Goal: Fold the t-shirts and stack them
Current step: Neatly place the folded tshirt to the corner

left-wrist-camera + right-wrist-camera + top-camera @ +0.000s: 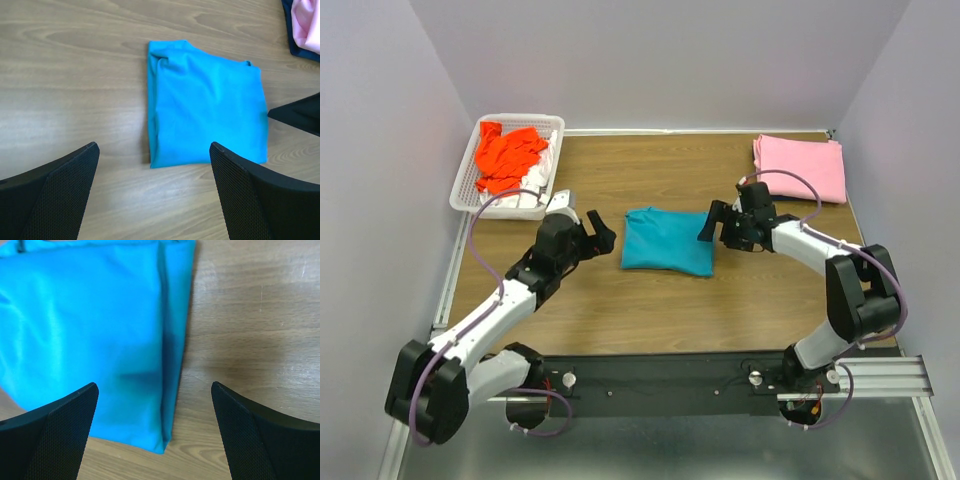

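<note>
A folded teal t-shirt (pixel 668 241) lies flat mid-table; it also shows in the left wrist view (pixel 205 115) and the right wrist view (pixel 90 335). A folded pink t-shirt (pixel 800 166) lies at the back right. An orange-red t-shirt (pixel 507 154) lies crumpled over a white t-shirt (pixel 515 201) in the basket. My left gripper (pixel 601 231) is open and empty, just left of the teal shirt. My right gripper (pixel 717 224) is open and empty, over the teal shirt's right edge.
A white lattice basket (pixel 467 168) stands at the back left corner. Purple walls close the table's back and sides. A black rail (pixel 720 375) runs along the near edge with both arm bases.
</note>
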`<state>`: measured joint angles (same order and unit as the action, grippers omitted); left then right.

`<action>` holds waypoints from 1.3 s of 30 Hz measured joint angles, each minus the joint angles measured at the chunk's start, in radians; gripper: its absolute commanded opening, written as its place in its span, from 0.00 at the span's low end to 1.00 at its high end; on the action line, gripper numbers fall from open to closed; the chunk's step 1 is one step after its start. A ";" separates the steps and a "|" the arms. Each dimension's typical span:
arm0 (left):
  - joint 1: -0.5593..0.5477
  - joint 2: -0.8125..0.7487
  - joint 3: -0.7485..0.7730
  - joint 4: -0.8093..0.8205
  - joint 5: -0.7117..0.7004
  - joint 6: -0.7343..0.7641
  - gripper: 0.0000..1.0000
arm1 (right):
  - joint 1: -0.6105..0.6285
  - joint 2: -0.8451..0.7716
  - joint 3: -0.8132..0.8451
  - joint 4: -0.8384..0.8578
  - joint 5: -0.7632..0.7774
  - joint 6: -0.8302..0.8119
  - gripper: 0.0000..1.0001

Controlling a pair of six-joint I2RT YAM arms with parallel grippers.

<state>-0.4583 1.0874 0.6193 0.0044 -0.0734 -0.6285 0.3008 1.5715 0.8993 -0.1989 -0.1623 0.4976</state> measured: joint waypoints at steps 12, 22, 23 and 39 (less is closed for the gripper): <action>0.000 -0.145 -0.062 -0.023 -0.057 -0.058 0.98 | 0.005 0.131 0.038 0.023 0.003 0.020 0.62; 0.000 -0.122 -0.059 -0.055 -0.087 -0.058 0.98 | 0.085 0.223 0.113 0.051 -0.002 0.022 0.25; 0.000 -0.121 -0.058 -0.056 -0.092 -0.058 0.98 | 0.097 0.234 0.123 0.052 0.000 0.019 0.21; 0.001 -0.119 -0.021 -0.113 -0.181 -0.058 0.98 | 0.138 0.316 0.351 0.017 0.294 -0.297 0.01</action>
<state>-0.4576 0.9688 0.5983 -0.1081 -0.2546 -0.6861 0.4389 1.8874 1.2507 -0.1822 0.1322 0.2008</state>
